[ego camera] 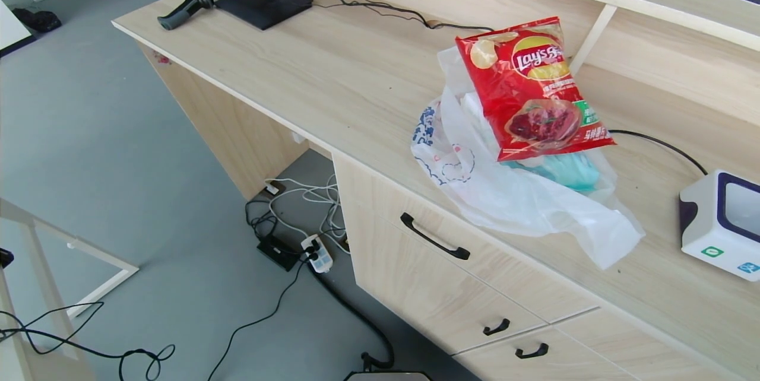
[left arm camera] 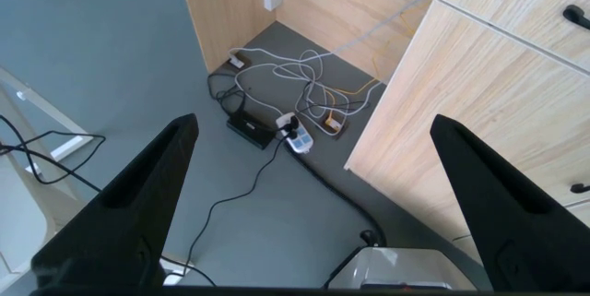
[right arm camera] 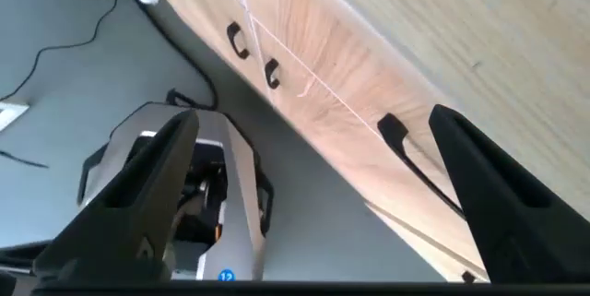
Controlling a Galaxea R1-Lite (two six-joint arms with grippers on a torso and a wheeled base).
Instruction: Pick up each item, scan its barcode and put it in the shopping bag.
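Shopping bag (ego camera: 475, 191) slumped at near edge of counter (ego camera: 332, 72); chips bag (ego camera: 534, 90) lying across its top, behind. Left gripper (left arm camera: 313, 130) and right gripper (right arm camera: 313, 116) low by drawers (ego camera: 415, 286), fingers apart, empty. Risk: chips sliding off limp plastic if bumped.

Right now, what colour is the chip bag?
The chip bag is mostly red, with a yellow patch near its top. The head view shows it best.
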